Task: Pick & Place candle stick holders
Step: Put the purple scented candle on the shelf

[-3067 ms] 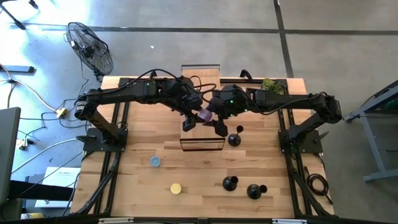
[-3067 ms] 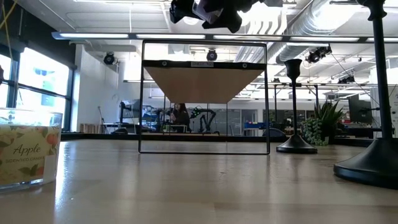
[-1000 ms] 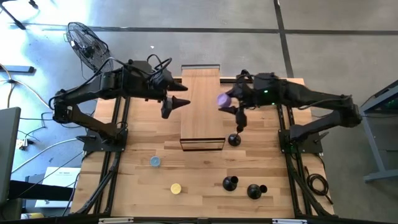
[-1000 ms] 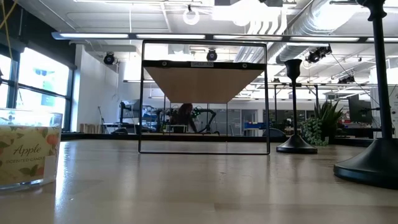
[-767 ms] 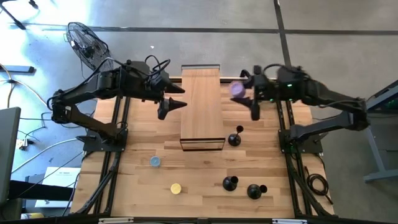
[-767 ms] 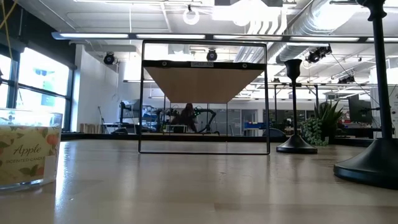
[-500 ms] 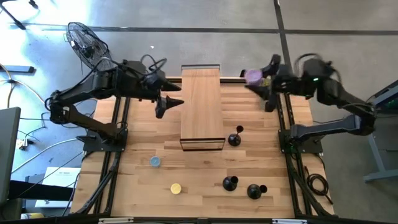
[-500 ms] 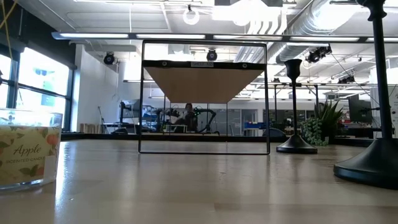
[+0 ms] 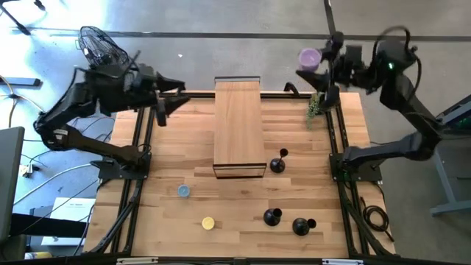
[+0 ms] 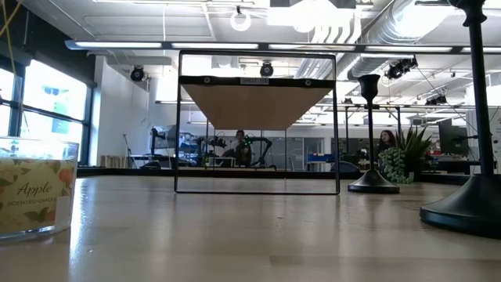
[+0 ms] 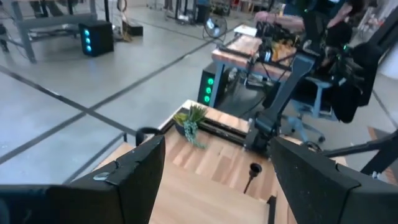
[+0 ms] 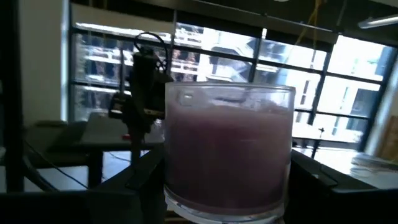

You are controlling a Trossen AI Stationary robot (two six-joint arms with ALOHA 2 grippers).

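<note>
Nearest the front edge of the table [image 9: 243,243], a yellow candle [image 9: 208,222] and a blue-lidded one [image 9: 183,191] on the left half, with two candle stick holders [image 9: 273,216] side by side on the right half, both upright. Further back, a third holder [image 9: 277,163] just beside the right front corner of the raised wooden shelf [image 9: 238,118], standing upright in the low view [image 10: 369,141] on its round base. In that same low view, a glass jar candle labelled Apple [image 10: 35,188] close by at the left, and a small potted plant [image 10: 399,160] beyond the holder. At the back left corner, the left gripper [image 9: 163,109] raised over the table's rail with its two fingers [image 11: 130,177] spread apart and nothing between them. At the back right, well above the table's far edge, the right gripper [image 9: 321,62] clamped around a purple glass candle [image 9: 309,57], filling the right wrist view [image 12: 227,155] between its fingers, with green leaves [image 9: 316,103] below it
</note>
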